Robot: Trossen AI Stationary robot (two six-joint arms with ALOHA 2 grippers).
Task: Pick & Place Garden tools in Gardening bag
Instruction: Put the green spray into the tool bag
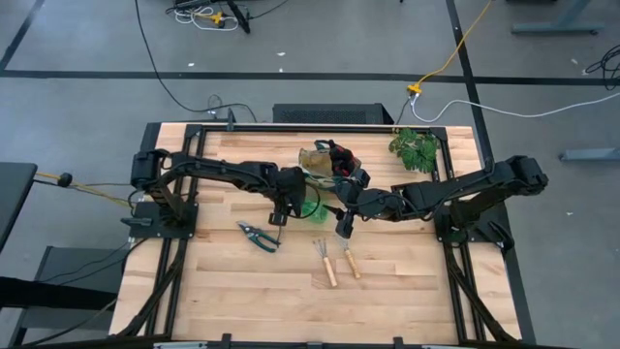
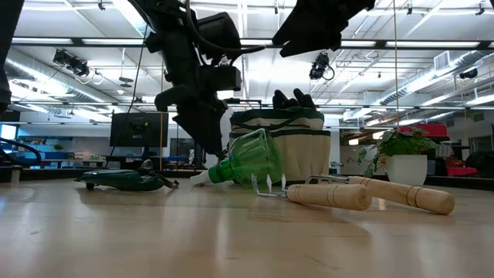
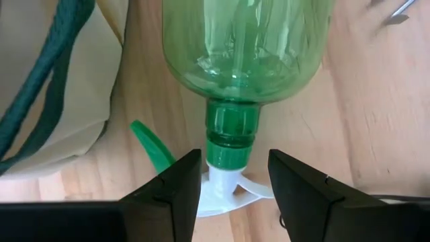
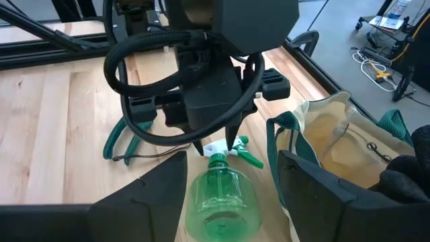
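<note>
I had the left gripper [image 3: 232, 185] down over the spray bottle [image 1: 312, 207], fingers spread either side of its white trigger head and green collar, not yet pinching. The bottle lay on its side on the table [image 1: 242, 291], just beside the gardening bag [image 1: 320, 160], base toward the mini rakes [image 1: 336, 260]. For a clean grab I judged the neck the right spot: close on the collar, not the round clear body, which would likely slip or roll. The trigger lever stuck out to one side, so a squeeze there could twist it. The left arm reached in from its base, wrist pitched steeply down, fingers near the wood. The right gripper [image 4: 232, 185] hovered high above the bottle's base, fingers apart, holding nothing. The pruning shears [image 1: 259, 236] lay near. Gloves [image 2: 293, 99] already sat in the bag.
</note>
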